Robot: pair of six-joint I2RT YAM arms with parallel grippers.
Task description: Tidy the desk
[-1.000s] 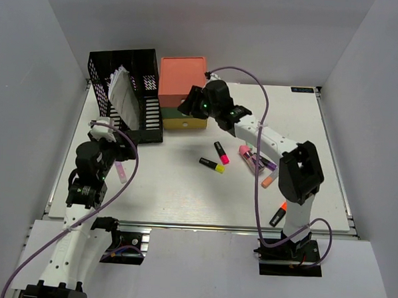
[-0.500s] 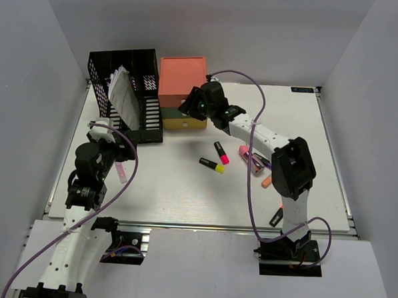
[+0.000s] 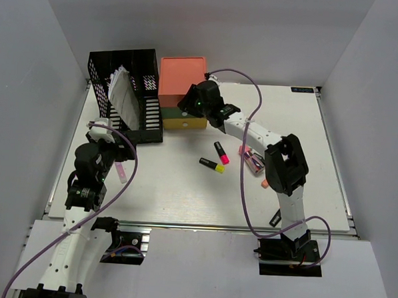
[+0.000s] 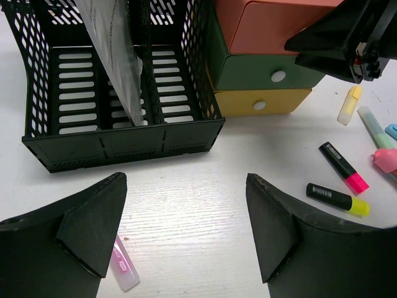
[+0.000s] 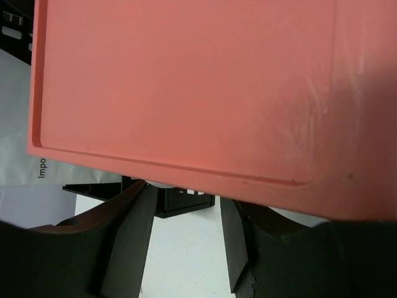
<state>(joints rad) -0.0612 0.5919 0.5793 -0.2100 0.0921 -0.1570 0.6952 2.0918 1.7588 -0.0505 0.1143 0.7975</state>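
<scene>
Desk (image 3: 183, 195) – the white tabletop is carrying everything. The black file rack (image 3: 125, 92) and the coral, green and yellow drawer unit (image 3: 182, 81) are sitting side by side at its far edge, and loose markers are lying across the middle and right.

Right gripper (image 5: 183, 248) is hovering at the front of the drawer unit, just under the lip of the coral top. Its fingers are standing apart and pinching nothing. The wrist view is nearly filled by coral plastic, so I cannot tell whether they are lined up on a drawer pull.

Left gripper (image 4: 186, 186) is hanging well above bare desk in front of the rack, spread wide and empty. A pink pen (image 4: 124, 270) is lying just beside its left finger.

Risks from here:
- The unit is looking light. A misaligned close or a pull on a drawer is likely dragging or tipping the whole stack instead of opening it, or shoving it against the rack.
- The right arm is stretching over the marker cluster (image 3: 255, 160) – a low elbow would be sweeping them, and round barrels roll.
- The orange marker (image 3: 275, 216) is lying near the front rail beside the right arm's base, so a nudge could send it off the desk.
- Any descent by the left gripper is risking a flick of the pink pen.
</scene>
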